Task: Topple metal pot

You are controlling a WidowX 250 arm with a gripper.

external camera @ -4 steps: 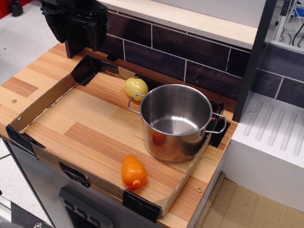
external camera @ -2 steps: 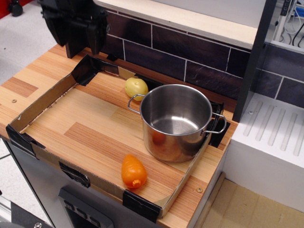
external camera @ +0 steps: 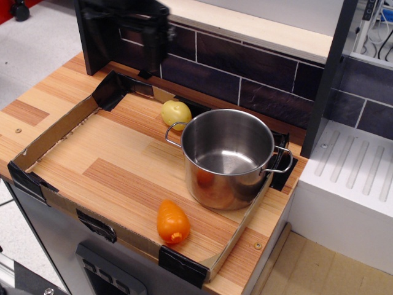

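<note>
Nearest the viewer, and farthest from the tool, a smooth orange plastic toy vegetable [external camera: 172, 222] lies on the striped wooden surface [external camera: 116, 166] just inside the front wall of a shallow cardboard tray with black-taped corners [external camera: 55, 131]; the low walls appear meant to keep loose items from leaving the work area.

Beyond it, down and to the right of the tool and well apart from it, stands the shiny stainless-steel cylindrical metal pot [external camera: 228, 157], upright and open-mouthed, with two thin wire loop handles at its rim. It sits in the tray's right portion with its right handle over the taped corner. It looks empty, and the task has not been started on it.

Just behind the pot's left handle, and closer to the tool, rests a small round yellow toy vegetable [external camera: 176, 112], near the rear wall of the tray.

Farthest back, at the upper left, the black tool [external camera: 126, 34] hangs above the tray's rear corner, in front of the dark tiled wall [external camera: 245, 67]. It is blurred and cropped by the frame's top edge, so whether its jaws are apart or together cannot be told. The arm hangs roughly vertical, touching nothing. To topple the pot, it would probably need to press sideways high on the wall or rim.
</note>
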